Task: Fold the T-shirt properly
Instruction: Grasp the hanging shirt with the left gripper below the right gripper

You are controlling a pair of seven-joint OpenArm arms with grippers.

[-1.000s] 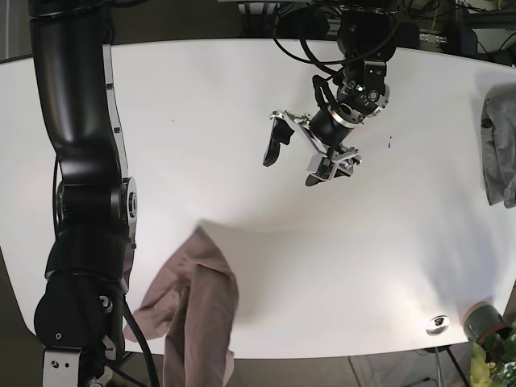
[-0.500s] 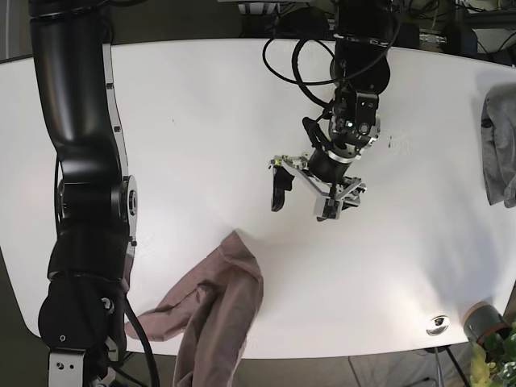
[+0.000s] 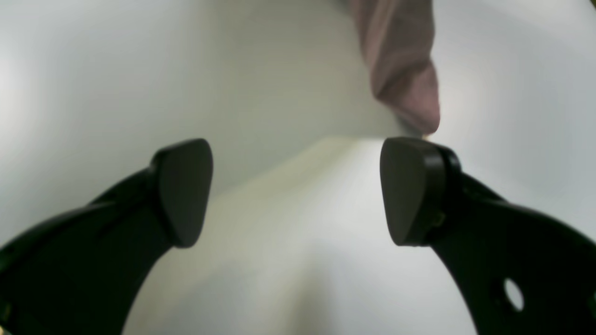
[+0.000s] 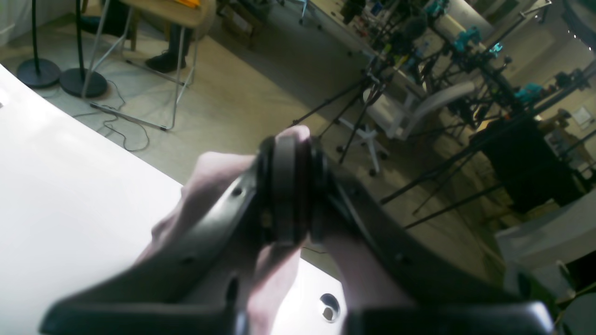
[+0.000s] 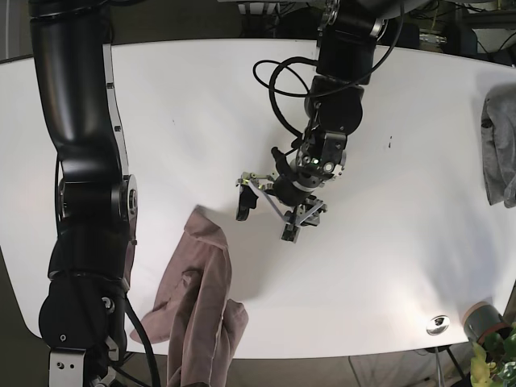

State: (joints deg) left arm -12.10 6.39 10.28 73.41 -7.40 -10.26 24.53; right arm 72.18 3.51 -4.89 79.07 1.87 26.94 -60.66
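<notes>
The T-shirt [image 5: 200,284] is a bunched mauve-pink strip at the table's front left, running off the front edge. My left gripper [image 5: 267,218] hovers open just right of the shirt's upper tip, with nothing between its fingers. In the left wrist view the left gripper [image 3: 296,191] stands wide over the white table, and the T-shirt [image 3: 401,70] tip lies just beyond the right finger [image 3: 409,190]. My right gripper [image 4: 289,186] is shut on the T-shirt [image 4: 209,177] fabric, held past the table's edge.
A grey garment [image 5: 500,149] lies at the table's right edge. A small metal disc [image 5: 438,324] and a cup [image 5: 482,321] sit at the front right corner. The white table [image 5: 201,121] stretches behind. Chairs and tripods stand on the floor beyond the edge.
The left gripper has moved down and to the left, close to the shirt's tip. The shirt's bunched top swung right, then back left, and now lies longer on the table.
</notes>
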